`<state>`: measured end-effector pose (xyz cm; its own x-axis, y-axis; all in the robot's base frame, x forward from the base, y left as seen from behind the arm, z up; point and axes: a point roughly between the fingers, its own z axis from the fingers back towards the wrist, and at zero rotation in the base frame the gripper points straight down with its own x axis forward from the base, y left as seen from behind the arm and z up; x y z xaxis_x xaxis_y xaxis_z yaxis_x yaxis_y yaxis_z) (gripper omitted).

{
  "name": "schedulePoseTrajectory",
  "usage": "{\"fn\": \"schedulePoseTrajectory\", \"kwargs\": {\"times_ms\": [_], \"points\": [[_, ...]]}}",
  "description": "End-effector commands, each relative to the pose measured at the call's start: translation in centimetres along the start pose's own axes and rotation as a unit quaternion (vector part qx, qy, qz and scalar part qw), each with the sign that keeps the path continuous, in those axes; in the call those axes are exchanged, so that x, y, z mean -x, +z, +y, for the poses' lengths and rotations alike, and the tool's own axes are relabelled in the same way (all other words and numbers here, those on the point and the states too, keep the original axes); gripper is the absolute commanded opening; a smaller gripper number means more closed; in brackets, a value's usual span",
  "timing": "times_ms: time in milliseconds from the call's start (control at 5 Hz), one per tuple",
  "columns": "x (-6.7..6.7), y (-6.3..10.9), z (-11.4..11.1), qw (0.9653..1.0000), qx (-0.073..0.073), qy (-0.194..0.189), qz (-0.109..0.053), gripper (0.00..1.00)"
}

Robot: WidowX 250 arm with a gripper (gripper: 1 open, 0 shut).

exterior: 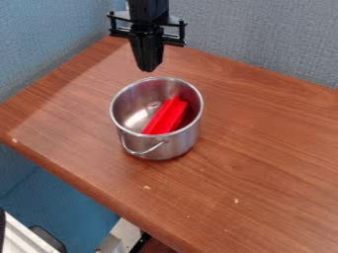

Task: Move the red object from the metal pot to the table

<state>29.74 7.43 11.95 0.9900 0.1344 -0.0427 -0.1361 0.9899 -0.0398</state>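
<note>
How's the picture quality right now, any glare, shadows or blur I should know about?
Camera view: light looks soft and even; small bright highlights on the pot; the pot's inside is shaded beside the red block; the gripper is dark with little detail; fine edges look slightly soft.

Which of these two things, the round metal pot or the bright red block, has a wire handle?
The round metal pot: its thin wire handle hangs in front. The bright red block, lying inside, has none.

one metal pot, near the table's left edge | one red block, inside it | one wooden table | one robot arm, at the far side
</note>
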Motion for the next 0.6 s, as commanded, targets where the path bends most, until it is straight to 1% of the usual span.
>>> {"fn": "schedulePoseTrajectory", "kwargs": {"times_ms": [0, 200, 400], "points": [[0.8, 2.3, -1.3, 0.9987, -0.026, -0.012, -0.043, 1.0], [2.5, 1.9, -2.4, 0.9979, -0.046, -0.018, -0.042, 1.0], [2.7, 0.8, -3.0, 0.9975, -0.057, -0.012, -0.041, 1.0]]}}
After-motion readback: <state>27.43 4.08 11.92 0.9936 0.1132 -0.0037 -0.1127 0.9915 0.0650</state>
